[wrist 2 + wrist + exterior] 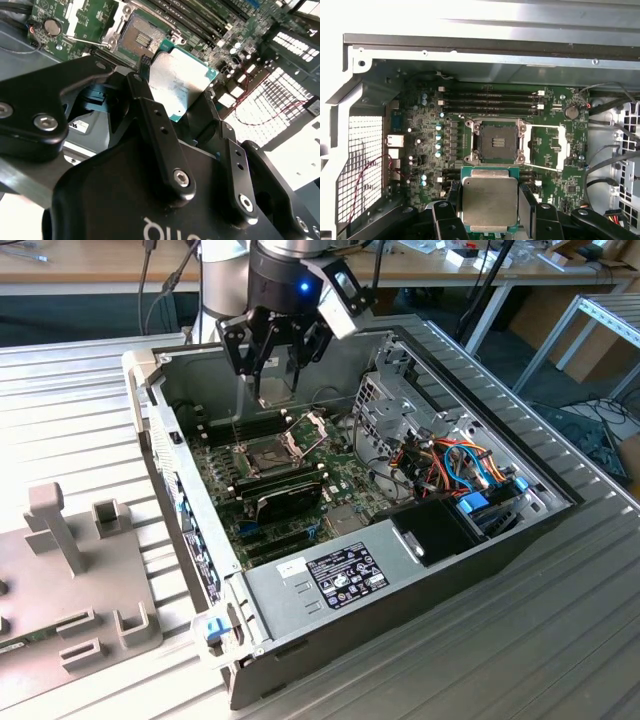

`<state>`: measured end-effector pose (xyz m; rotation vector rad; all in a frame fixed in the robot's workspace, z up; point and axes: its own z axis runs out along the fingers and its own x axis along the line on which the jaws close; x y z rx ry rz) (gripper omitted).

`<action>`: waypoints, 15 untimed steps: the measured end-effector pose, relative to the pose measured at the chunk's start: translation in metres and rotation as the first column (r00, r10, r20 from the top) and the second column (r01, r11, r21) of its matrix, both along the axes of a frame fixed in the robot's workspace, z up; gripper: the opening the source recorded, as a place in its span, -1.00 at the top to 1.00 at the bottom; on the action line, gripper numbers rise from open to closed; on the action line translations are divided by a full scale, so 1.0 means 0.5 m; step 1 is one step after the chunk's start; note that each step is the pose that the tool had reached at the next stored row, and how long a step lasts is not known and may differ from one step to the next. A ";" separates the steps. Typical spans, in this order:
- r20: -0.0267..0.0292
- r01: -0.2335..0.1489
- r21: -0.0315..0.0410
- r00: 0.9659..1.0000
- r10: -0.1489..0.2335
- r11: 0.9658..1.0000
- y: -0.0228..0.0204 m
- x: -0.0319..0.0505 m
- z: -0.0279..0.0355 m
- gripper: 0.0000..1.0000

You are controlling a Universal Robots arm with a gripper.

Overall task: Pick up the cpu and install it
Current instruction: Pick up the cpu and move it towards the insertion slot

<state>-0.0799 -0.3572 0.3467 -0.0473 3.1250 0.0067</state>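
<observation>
Has the pick-up done: grips the cpu [489,202] by 2 opposite edges in the closed tool [272,368], metal top bare. Holds it in the air over the green motherboard [427,150], near the socket [497,142] but not touching. Leaves the install undone, with the socket open and empty, its frame [547,145] hinged back. Reaches steeply down into the open computer case [330,640] on the desk [520,650].

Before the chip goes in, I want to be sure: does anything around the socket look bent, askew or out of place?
Nothing stands out. The cpu is held squarely by the gripper above the motherboard; the socket is empty, its frame hinged open.
</observation>
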 end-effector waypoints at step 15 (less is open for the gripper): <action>-0.002 0.000 0.000 1.000 0.000 1.000 0.0286 0.041 -0.030 -0.09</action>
